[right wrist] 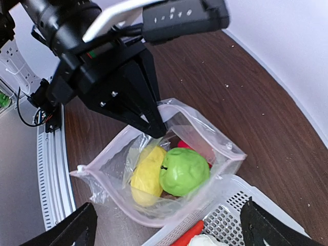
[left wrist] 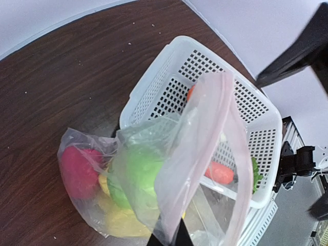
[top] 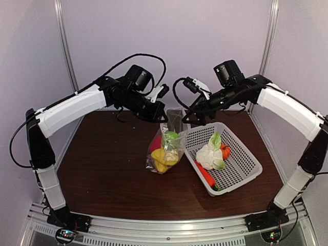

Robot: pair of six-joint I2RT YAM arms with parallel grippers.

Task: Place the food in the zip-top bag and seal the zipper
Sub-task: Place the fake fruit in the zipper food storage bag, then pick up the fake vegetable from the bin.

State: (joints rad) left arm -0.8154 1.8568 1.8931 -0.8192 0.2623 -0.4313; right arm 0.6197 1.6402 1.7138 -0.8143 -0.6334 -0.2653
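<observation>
The zip-top bag [top: 163, 151] stands on the table beside the basket, with its mouth open. It holds a green apple [right wrist: 184, 171], a yellow lemon [right wrist: 147, 174] and a red pepper [left wrist: 78, 171]. My left gripper [top: 163, 117] is shut on the bag's far rim and holds it up; it also shows in the left wrist view [left wrist: 171, 238]. My right gripper [right wrist: 171, 225] is open wide and empty, hovering above the bag's mouth and the basket's edge. The cauliflower [top: 209, 156], pumpkin [top: 225, 151] and carrot [top: 205, 174] lie in the basket. The zipper strip [right wrist: 202, 125] runs unsealed around the mouth.
The white perforated basket [top: 245, 166] sits right of the bag, touching it, on the dark brown table [top: 102, 164]. Pale walls close in the back and sides. A metal rail [top: 169, 228] runs along the near edge.
</observation>
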